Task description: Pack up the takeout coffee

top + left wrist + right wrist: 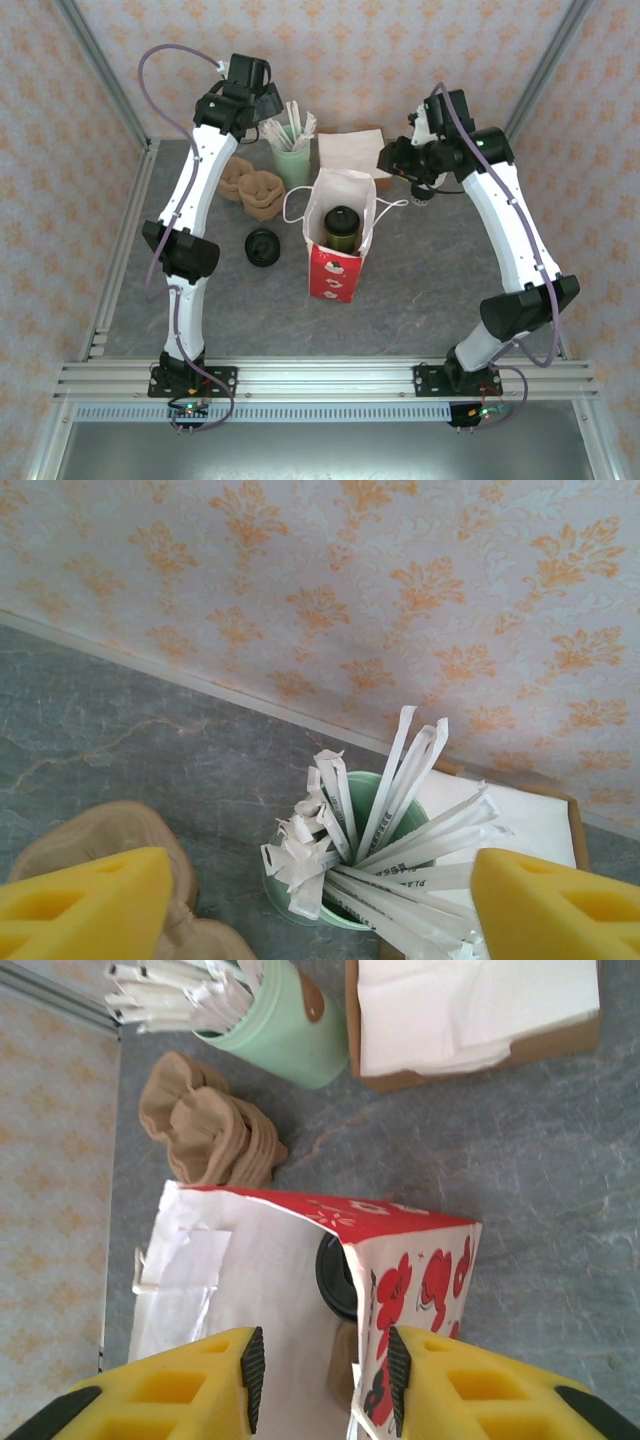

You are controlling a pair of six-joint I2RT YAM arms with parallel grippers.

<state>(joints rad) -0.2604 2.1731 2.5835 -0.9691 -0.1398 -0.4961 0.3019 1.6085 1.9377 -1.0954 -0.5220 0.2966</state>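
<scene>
STEP: takeout coffee (341,228) is sitting inside the red bag (333,275), mid-table; packing is looking nearly done | LEFT: left gripper (322,890) is hovering wide open over the straw holder (294,165), far left | RIGHT: right gripper (325,1375) is hovering clear of the bag's rim, fingers apart, clamping nothing | NEXT: probably pinching one straw | COUNT: one coffee, one bag, one holder, one loose lid (262,246)

Black-lidded takeout coffee (341,228) inside red bag (333,277)

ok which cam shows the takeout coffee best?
Top external: the takeout coffee stands in the red bag, lid and dark side visible from above. Right wrist catches just a sliver of its black lid past the bag wall. Left wrist faces the straw cup.
</scene>
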